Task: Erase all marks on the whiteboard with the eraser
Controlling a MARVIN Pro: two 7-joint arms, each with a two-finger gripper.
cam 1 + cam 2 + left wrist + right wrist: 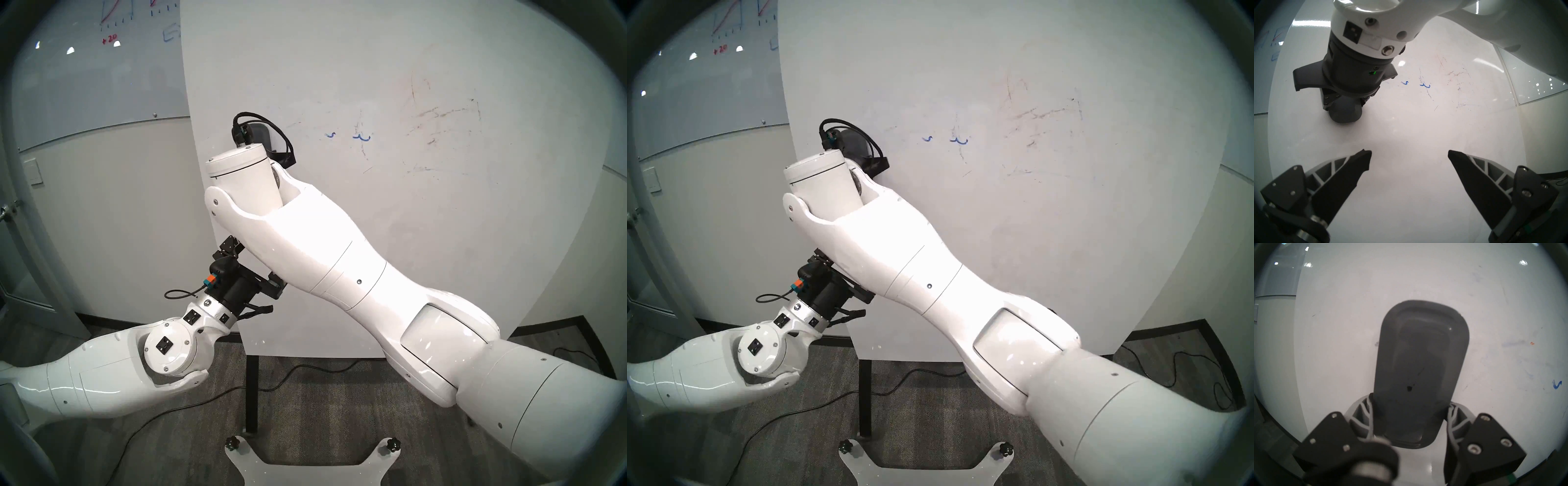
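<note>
Right wrist view shows the right pincer (1411, 414) clenched on the eraser (1421, 368), which lies against the whiteboard (407, 237) near its left edge. Wiping seems mid-way: blue marks (361, 137) and faint smudges (437, 115) remain rightward, with open room there. The left pincer (1409, 161) hangs released.

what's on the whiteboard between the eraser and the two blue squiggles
Mostly bare whiteboard. In the left wrist view only very faint smudges lie between the eraser in the right gripper and the nearer of the blue squiggles.
</note>
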